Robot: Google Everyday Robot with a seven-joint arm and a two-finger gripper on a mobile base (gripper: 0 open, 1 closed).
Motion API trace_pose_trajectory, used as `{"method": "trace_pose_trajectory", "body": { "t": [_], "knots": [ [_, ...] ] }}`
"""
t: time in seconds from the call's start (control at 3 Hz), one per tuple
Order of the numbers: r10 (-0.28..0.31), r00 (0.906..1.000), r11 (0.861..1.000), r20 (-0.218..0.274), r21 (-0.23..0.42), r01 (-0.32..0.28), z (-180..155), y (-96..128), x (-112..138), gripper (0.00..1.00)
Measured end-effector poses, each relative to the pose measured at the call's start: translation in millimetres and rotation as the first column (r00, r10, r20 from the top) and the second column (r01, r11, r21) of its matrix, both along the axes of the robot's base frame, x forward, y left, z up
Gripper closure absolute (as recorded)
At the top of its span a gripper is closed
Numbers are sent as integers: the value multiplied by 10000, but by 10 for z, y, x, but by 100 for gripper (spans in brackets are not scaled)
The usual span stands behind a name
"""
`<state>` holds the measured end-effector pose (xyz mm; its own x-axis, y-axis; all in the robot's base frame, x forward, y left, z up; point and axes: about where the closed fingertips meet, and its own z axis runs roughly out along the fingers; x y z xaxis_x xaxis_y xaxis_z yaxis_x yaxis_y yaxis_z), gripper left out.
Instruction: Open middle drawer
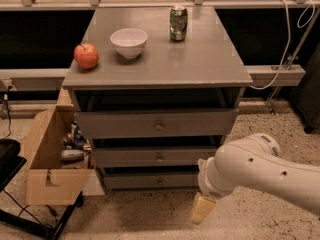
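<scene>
Sitting second of three beneath the counter's (205, 59) front edge, the middle drawer (130, 158) shows a wide, shallow grey front with a small round knob (160, 157) at its centre (a dark gap above it). The gripper (202, 209) hangs low, below the counter's front right corner; it is spread fully open.

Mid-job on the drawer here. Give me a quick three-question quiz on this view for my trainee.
1. True or false: the gripper touches the knob of the middle drawer.
2. What sits between the apple and the can on the cabinet? A) bowl B) mug C) bottle
3. Fill in: the gripper hangs near the floor, toward the picture's ____ side.

Key: 1 false, it is lower than the bottom drawer, off that drawer's right end. 2 A. 3 right.
</scene>
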<state>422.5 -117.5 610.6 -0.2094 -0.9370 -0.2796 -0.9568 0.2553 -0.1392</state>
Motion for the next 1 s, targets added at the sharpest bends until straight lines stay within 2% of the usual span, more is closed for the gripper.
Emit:
{"method": "trace_pose_trajectory", "body": {
  "t": [0.33, 0.67, 1.0],
  "knots": [
    [556, 9984, 9974, 140, -464, -549, -331, 87, 265, 0],
    [1757, 9844, 9782, -82, -1108, -1756, -856, 127, 663, 0],
    [2386, 9711, 9598, -115, -1496, -2376, -1033, 149, 883, 0]
  ]
}}
